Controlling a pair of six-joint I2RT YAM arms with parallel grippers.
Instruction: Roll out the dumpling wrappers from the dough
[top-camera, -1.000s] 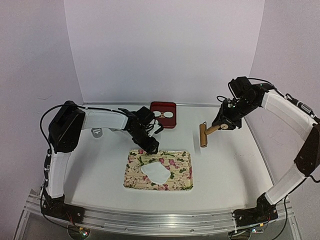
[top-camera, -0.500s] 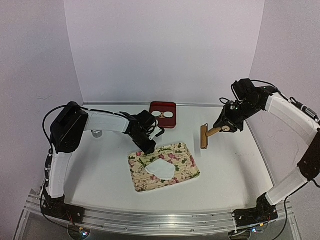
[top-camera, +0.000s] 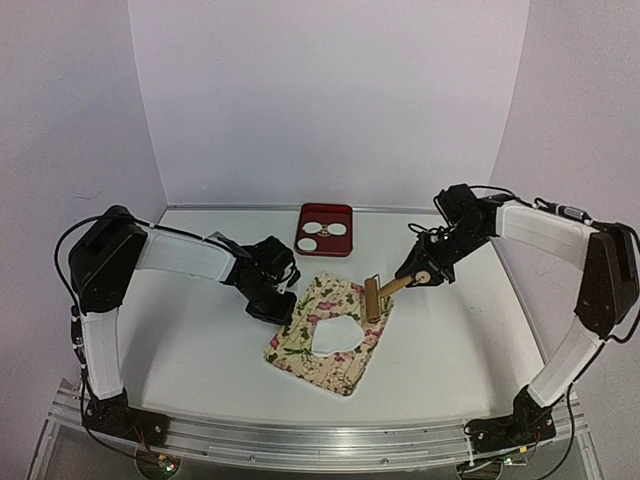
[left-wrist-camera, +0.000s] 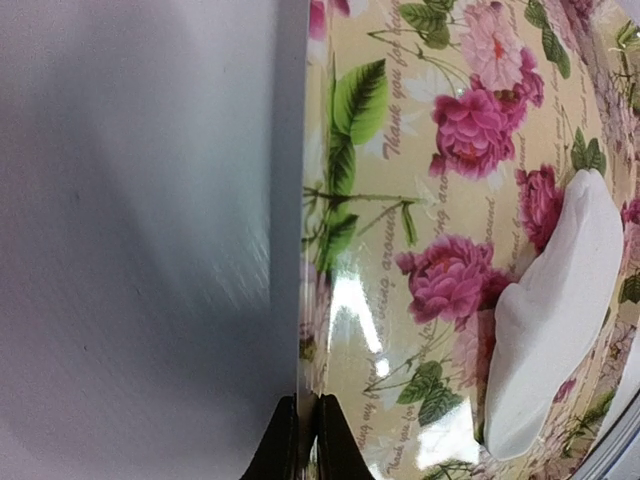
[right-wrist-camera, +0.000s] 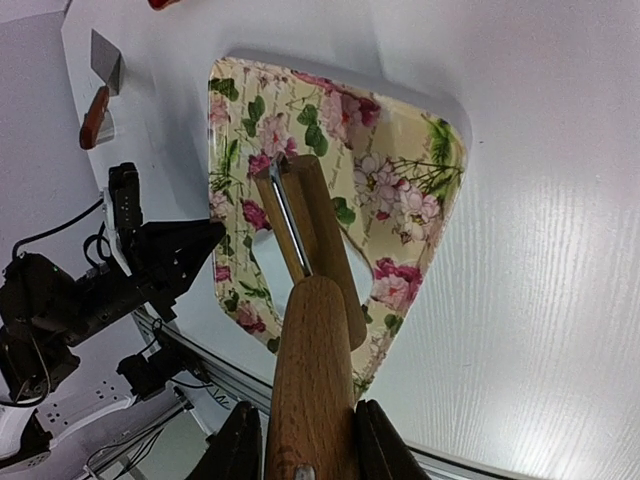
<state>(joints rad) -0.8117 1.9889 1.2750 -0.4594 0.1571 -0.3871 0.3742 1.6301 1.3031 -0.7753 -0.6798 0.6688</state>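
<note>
The dough (top-camera: 338, 335) is a flat ragged white piece lying on the floral mat (top-camera: 305, 345), which sits turned at an angle. My left gripper (top-camera: 283, 310) is shut on the mat's left edge (left-wrist-camera: 318, 300), its fingertips (left-wrist-camera: 305, 438) pinching it, with the dough (left-wrist-camera: 555, 330) to the right. My right gripper (top-camera: 425, 272) is shut on the handle (right-wrist-camera: 312, 380) of a wooden roller; the roller's head (top-camera: 373, 297) hangs over the mat's far right corner, close to the dough. Three dumpling wrappers (top-camera: 312, 229) (top-camera: 338, 229) lie in the red tray (top-camera: 326, 245).
The red tray stands at the back middle, just beyond the mat. In the right wrist view a metal scraper with a reddish handle (right-wrist-camera: 98, 90) lies on the table beyond the mat's far side. White walls close in the table on three sides.
My left gripper has shut on the mat's edge and swung the mat round, with the dough on it. My right arm has carried the roller left and down to the mat.
</note>
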